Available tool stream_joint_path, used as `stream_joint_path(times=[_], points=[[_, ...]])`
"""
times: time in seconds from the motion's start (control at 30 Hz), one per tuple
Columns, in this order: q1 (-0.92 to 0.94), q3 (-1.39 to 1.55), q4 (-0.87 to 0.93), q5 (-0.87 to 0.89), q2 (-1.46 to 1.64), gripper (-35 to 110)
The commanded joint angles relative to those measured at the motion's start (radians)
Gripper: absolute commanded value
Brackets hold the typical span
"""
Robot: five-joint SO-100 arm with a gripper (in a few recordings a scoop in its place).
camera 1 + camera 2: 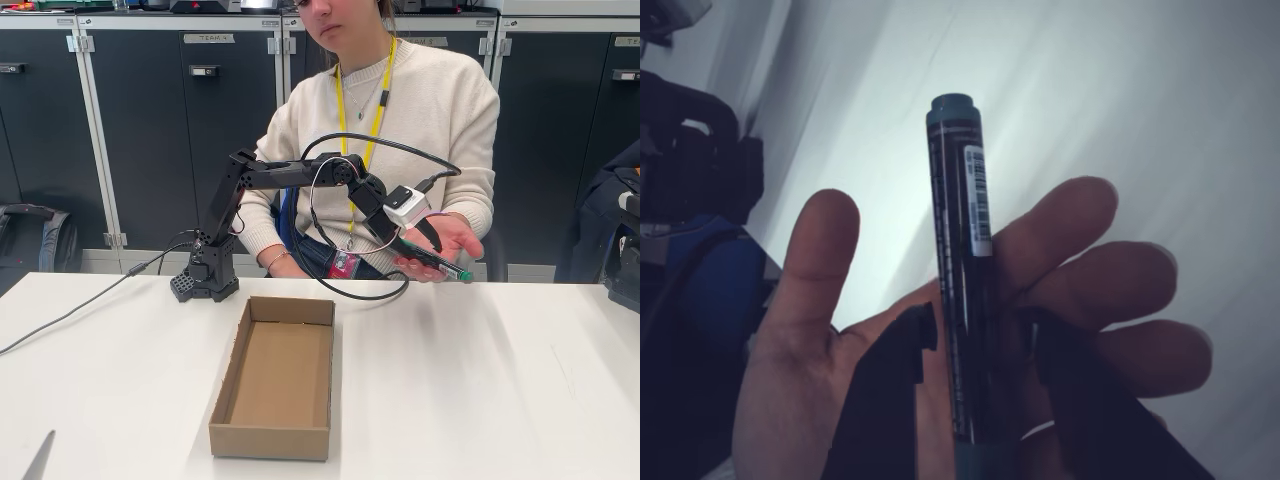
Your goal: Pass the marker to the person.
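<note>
we're seeing the arm reaching toward the right of the fixed view, w/ the pincer (415,250) opening around the marker (438,263) just right of centre. marker is lying tilted, its green end pointing down-right, right over the person's open hand (452,242) at the far edge of the worktop (480,380). in the fixed view we can't tell if marker and palm are touching. the person (420,110) is sitting behind the worktop, upper centre-right of the frame, in a cream sweater w/ a yellow lanyard.

in the wrist view the marker (962,260) is standing upright in mid-frame, green tip at top, barcode label on the barrel, lower barrel sitting between the two dark pincer (975,340) fingers (895,385). the hand (940,340) is spreading open behind it, palm facing the camera, thumb on the left, fingers on the right.

an open cardboard box (275,375) is sitting on the worktop, lower centre of the fixed view, well apart from the marker. dark cabinets (150,120) are lining the background.
</note>
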Motion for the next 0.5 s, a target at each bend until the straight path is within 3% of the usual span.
stream_joint_path(times=[0.0,0.47], points=[[0.008,0.009,-0.029,-0.003,0.061,22],[0.017,0.017,0.02,-0.002,0.184,21]])
